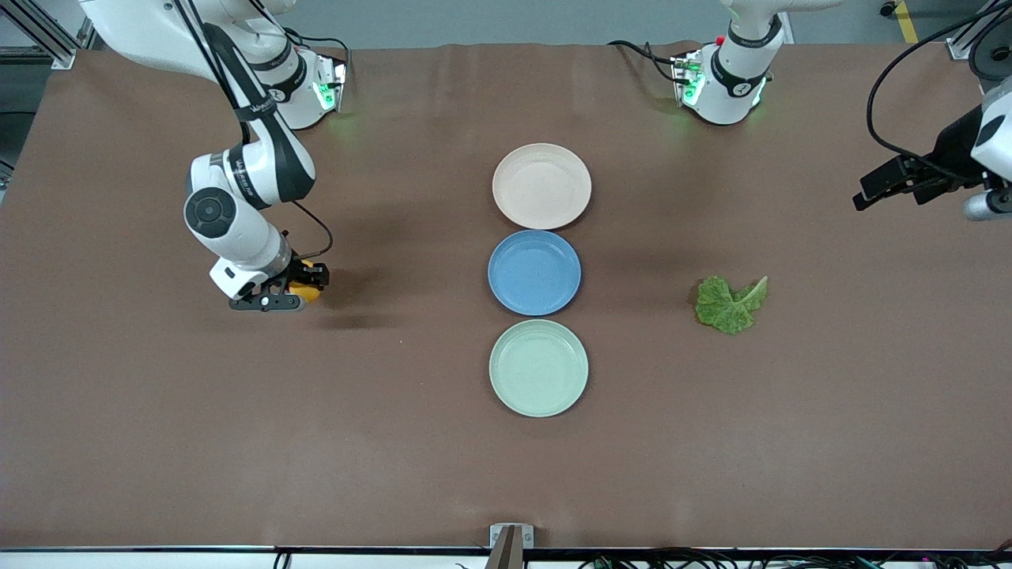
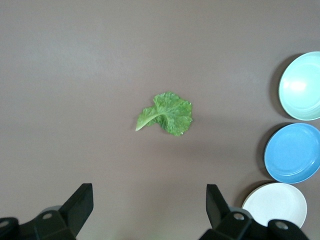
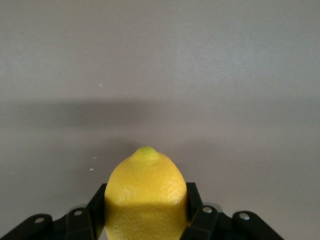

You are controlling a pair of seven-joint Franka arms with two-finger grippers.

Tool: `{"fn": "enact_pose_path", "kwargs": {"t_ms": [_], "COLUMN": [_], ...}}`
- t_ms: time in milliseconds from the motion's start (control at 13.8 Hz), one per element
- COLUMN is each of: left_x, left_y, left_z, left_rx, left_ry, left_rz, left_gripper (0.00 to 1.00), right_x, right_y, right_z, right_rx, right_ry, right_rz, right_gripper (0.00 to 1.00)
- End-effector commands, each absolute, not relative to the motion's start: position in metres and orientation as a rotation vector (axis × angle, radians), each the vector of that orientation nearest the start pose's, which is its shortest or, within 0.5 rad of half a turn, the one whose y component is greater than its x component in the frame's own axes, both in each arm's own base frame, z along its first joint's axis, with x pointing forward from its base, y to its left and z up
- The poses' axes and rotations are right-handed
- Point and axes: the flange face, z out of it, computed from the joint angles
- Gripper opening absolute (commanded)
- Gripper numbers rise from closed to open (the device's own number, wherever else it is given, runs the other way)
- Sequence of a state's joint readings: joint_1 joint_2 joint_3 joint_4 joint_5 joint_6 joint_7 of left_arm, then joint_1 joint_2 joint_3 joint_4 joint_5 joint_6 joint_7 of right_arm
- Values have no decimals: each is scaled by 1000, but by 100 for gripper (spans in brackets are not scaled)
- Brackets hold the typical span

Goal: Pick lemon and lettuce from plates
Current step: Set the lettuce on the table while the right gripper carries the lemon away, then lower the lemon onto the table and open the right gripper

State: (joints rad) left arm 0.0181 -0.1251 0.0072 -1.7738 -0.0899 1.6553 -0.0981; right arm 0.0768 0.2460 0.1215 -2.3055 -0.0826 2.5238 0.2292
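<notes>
The broad brown cloth-covered table point(image 1: 158, 442) lies bare over most of its width, with wide open stretches toward both arms' ends and along the edge nearest the front camera. Three round matte plates run in a close line down its middle: the beige-pink plate point(image 1: 541, 186) nearest the robots' bases, the blue plate point(image 1: 534, 272) between, and the pale mint green plate point(image 1: 538, 367) nearest the front camera, rims almost meeting. All three are bare.

The crinkled green lettuce leaf with its paler stem rib point(image 1: 730, 303) lies flat on the cloth toward the left arm's end, well apart from the plates, with free room all round it. The left gripper point(image 2: 150, 210) hangs high over that end of the table, fingers spread wide with nothing between them.

The right gripper point(image 1: 294, 286) is low over the cloth toward the right arm's end, well apart from the plates, its fingers clamped on the small oval yellow lemon point(image 3: 145, 197).
</notes>
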Motion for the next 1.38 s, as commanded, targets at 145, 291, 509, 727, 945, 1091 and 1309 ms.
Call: {"fn": "enact_pose_path", "kwargs": {"t_ms": [145, 291, 509, 727, 945, 1091, 1309], "left_x": [527, 537, 555, 566, 565, 565, 564], "left_y": [4, 3, 1, 1, 3, 4, 3], "left_z": [638, 645, 650, 642, 645, 645, 646], "left_rx": [-3229, -3227, -3221, -3197, -3201, -3201, -3199], "left_ry": [-167, -162, -153, -151, -166, -166, -166], "left_rz": [-51, -63, -60, -43, -55, -58, -58], "left_gripper": [99, 99, 99, 99, 100, 100, 100], "right_x": [486, 485, 485, 483, 484, 483, 484], "right_y": [92, 75, 65, 60, 45, 46, 49], "right_z": [211, 203, 192, 187, 183, 180, 180], "right_rx": [-3128, -3126, -3121, -3119, -3117, -3115, -3114], "right_ry": [-123, -148, -181, -200, -228, -230, -230], "right_rz": [-51, -45, -35, -29, -18, -8, -8], "right_gripper": [2, 2, 2, 2, 4, 10, 76]}}
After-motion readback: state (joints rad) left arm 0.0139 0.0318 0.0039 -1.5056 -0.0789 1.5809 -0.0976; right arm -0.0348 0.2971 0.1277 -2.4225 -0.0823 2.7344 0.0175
